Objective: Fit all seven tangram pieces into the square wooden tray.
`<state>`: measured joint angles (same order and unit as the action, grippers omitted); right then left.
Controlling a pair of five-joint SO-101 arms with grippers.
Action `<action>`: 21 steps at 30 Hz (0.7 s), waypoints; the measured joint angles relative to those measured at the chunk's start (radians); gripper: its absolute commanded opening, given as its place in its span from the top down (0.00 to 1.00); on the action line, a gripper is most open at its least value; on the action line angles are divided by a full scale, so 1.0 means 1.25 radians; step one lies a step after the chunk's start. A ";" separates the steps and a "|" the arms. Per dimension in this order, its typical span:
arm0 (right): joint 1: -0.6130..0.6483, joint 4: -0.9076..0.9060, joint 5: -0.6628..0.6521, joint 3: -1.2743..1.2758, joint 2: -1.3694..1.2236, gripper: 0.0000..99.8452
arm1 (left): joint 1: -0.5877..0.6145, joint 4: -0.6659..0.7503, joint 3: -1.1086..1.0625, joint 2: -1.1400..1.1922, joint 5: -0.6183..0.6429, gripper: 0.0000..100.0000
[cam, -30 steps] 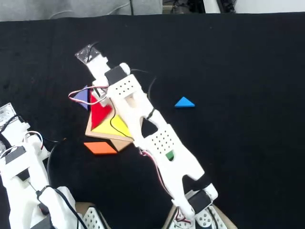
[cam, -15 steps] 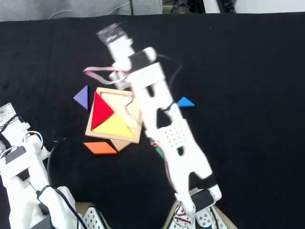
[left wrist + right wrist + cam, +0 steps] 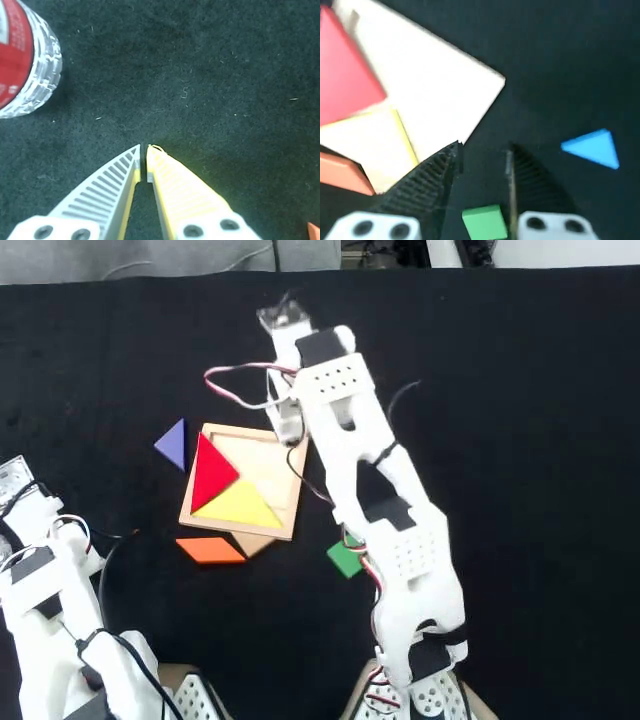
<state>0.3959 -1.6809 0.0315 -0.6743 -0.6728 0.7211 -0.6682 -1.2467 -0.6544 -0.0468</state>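
Over the black cloth (image 3: 520, 380), the left gripper (image 3: 144, 149) is pinched together and empty, while the right gripper (image 3: 483, 148) gapes partway, empty, beside the wooden tray (image 3: 445, 85).

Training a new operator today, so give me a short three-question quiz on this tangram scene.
1. True or false: the green square lies inside the wooden tray.
2. Which pieces lie in the tray? A. the red triangle and the yellow triangle; B. all seven; C. none.
3. Fill in: the left pincer is ___ (open or shut).
Key: 1 false; 2 A; 3 shut.
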 measured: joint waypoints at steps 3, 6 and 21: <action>0.000 0.064 0.027 0.114 -0.002 0.79 | 0.000 0.000 0.000 0.000 0.000 0.97; 0.006 0.110 0.059 0.131 -0.009 0.78 | 0.000 0.000 0.000 0.000 0.000 0.97; 0.041 0.115 0.082 -0.009 -0.179 0.92 | 0.000 0.000 0.000 0.000 0.000 0.97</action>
<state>0.4465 -1.5367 0.1343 -0.6851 -0.8968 0.7211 -0.6682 -1.2467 -0.6544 -0.0468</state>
